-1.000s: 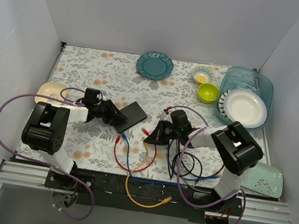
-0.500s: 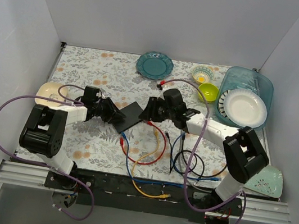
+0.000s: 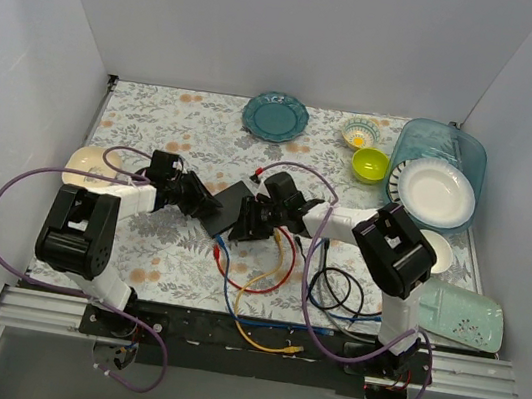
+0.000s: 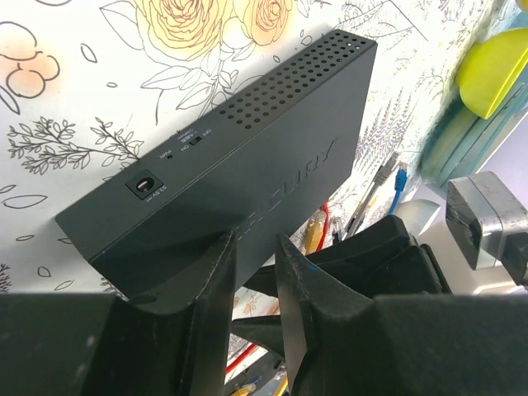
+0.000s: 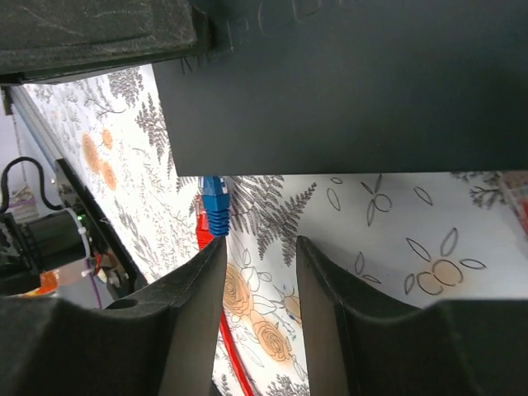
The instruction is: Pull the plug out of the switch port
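Note:
The black switch box (image 3: 238,197) lies mid-table. My left gripper (image 3: 211,205) is shut on its left edge; in the left wrist view the fingers (image 4: 216,280) pinch the box (image 4: 272,148) at its near corner. A blue plug (image 3: 218,246) sits in a port on the box's near edge. In the right wrist view the plug (image 5: 215,206) hangs from the box (image 5: 346,91), just above my right gripper's left fingertip. My right gripper (image 5: 260,256) is open and empty, beside the plug and below the box edge; it also shows in the top view (image 3: 244,228).
Red (image 3: 233,277), yellow (image 3: 258,345) and black (image 3: 337,292) cables loop on the near table. A teal plate (image 3: 275,117), a small bowl (image 3: 360,131), a green bowl (image 3: 370,163) and a blue bin (image 3: 457,144) stand at the back. A cream bowl (image 3: 81,162) is at the left.
My right arm has shifted slightly left, beside the near edge of the switch box. My left gripper has stayed on the box.

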Action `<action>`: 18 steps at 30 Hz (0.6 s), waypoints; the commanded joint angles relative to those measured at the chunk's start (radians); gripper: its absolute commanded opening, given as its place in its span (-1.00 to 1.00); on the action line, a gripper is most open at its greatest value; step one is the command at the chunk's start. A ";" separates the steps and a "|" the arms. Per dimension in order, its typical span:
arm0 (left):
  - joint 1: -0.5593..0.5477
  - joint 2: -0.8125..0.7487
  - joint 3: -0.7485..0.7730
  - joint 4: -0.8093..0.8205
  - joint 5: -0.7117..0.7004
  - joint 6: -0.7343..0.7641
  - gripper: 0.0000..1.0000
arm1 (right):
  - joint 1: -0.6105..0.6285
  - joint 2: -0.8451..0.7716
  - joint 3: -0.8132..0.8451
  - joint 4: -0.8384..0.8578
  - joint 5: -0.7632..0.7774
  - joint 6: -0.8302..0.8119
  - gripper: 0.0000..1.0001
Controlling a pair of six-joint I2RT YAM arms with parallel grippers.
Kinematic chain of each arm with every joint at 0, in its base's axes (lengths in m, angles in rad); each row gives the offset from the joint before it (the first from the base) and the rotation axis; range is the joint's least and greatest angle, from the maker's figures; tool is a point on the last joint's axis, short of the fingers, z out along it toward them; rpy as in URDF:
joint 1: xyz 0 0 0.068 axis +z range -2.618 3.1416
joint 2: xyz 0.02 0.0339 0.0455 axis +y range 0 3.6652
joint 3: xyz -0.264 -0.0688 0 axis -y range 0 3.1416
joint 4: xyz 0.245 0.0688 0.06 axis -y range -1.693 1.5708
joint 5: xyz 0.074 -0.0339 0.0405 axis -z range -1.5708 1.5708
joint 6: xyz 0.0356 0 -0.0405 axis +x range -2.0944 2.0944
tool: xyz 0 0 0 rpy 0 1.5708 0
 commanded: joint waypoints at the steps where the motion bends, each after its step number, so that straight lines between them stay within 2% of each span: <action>1: 0.004 0.024 -0.003 -0.046 -0.062 0.022 -0.48 | 0.006 0.045 0.025 0.010 -0.052 0.017 -0.05; 11: 0.004 0.015 -0.016 -0.041 -0.051 0.027 -0.48 | 0.050 0.144 0.130 0.000 -0.083 0.068 -0.06; 18: 0.004 0.018 -0.014 -0.043 -0.026 0.036 -0.48 | 0.043 0.167 0.088 0.101 -0.073 0.225 -0.13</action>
